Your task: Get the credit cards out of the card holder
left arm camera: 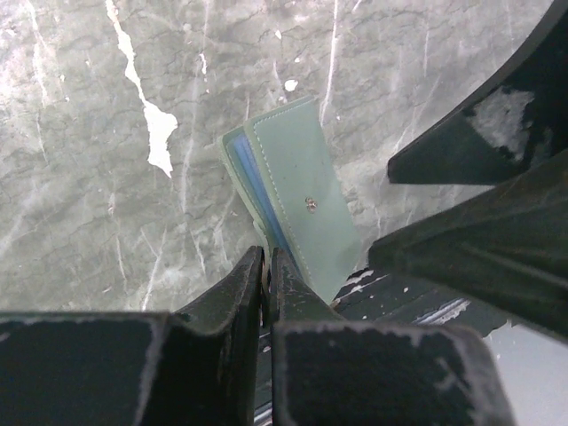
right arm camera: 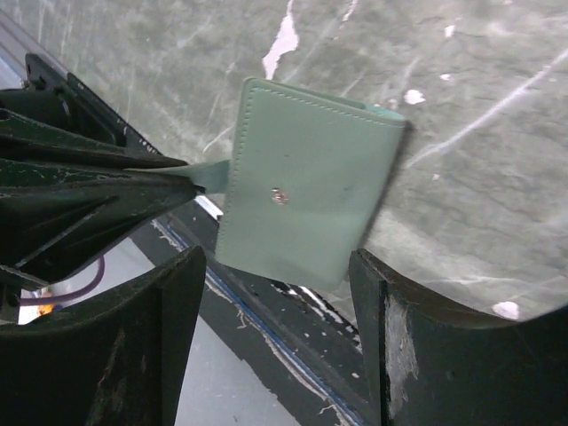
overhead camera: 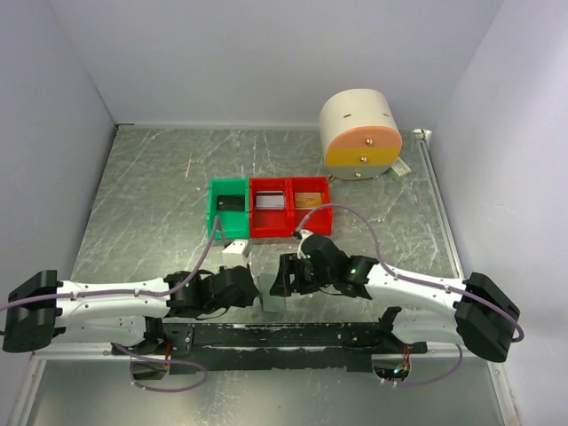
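The card holder is a pale blue-green sleeve, held closed just above the table's near edge between the two grippers. My left gripper is shut on its left edge; a blue inner layer shows at the open side. In the right wrist view the holder has a small stud in its middle, and the left gripper pinches its side flap. My right gripper is open, its jaws either side of the holder's lower edge, not touching. An orange-tan card lies in the right red bin.
A green bin and two red bins stand in a row mid-table, with a dark and a pale card in them. A round cream and orange drawer box stands at the back right.
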Motion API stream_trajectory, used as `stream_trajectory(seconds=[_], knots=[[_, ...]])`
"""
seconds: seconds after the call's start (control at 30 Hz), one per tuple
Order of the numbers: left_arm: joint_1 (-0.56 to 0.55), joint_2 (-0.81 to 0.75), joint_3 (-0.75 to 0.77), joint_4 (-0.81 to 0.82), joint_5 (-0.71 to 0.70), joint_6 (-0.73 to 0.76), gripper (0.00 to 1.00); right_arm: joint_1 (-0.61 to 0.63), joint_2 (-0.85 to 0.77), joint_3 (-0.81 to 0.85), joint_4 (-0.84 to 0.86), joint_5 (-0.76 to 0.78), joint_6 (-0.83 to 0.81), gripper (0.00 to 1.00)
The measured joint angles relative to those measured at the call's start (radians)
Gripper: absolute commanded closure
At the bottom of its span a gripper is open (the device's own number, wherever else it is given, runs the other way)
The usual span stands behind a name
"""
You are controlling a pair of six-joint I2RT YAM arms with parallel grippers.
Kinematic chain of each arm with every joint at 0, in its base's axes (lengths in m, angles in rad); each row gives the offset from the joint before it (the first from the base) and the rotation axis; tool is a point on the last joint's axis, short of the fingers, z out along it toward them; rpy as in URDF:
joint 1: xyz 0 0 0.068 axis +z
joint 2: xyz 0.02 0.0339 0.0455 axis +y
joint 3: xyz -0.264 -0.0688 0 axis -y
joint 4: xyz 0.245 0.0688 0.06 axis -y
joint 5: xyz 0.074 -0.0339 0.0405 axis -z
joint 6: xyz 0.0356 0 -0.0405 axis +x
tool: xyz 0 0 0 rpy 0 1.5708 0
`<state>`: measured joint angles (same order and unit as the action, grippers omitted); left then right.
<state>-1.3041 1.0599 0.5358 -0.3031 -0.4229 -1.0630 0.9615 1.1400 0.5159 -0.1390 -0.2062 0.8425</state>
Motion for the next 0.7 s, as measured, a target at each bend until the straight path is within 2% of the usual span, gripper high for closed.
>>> stream_trajectory(seconds=[0.47, 0.7], knots=[[0.000, -0.064, 0.007, 0.027, 0.000, 0.005, 0.93, 0.111, 0.160, 0.111, -0.033, 0.084, 0.006, 0.33], [0.000, -0.081, -0.011, 0.032, 0.001, 0.005, 0.93, 0.118, 0.168, 0.120, -0.050, 0.121, 0.014, 0.46]])
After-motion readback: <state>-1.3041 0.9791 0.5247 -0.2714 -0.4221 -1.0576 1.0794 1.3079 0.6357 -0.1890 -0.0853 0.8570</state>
